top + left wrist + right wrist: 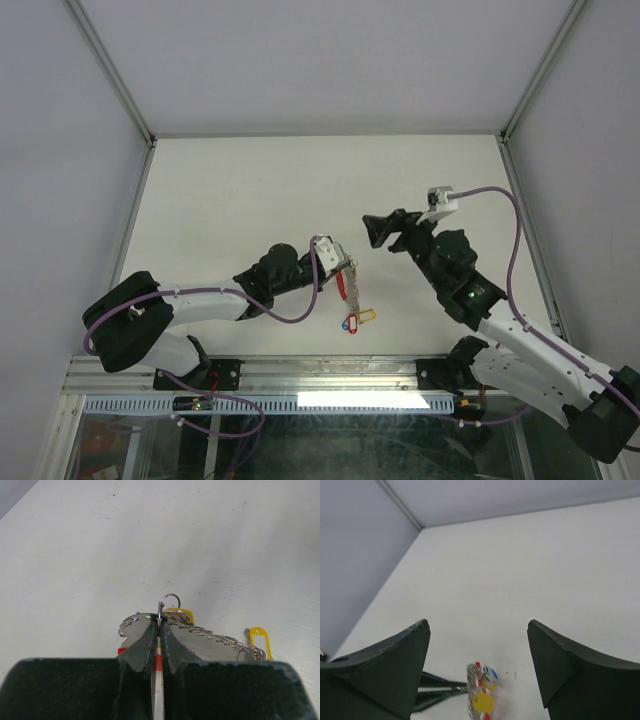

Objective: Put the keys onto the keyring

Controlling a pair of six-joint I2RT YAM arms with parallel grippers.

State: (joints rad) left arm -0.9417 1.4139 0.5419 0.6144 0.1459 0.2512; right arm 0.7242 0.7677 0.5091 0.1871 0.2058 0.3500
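1. Keyring (342, 283): a flat grey strip with a red edge and a metal chain along it, judged light. It should not flex under a pinch, but smooth metal may swivel between the pads. Grip it on the red edge and leave the other side free for threading.
2. Keys (352, 320): tiny, thin and silvery, with blue, yellow and red plastic tags. They dangle loose, so expect them to swing and slip. The tag probably gives you a broader hold than the blade.
3. Your left hand (340, 262) is pressed together, pinching the keyring. The strip hangs from its fingertips toward the near edge of the tabletop (250, 180), with the keys bunched at its lower end. You cannot tell from here whether every key is truly threaded.
4. Your right hand (369, 233) is spread wide and holds nothing. It sits apart from the keyring, on its right, fingertips aimed toward it. In its wrist view the bunch shows low and ahead, between the fingers.
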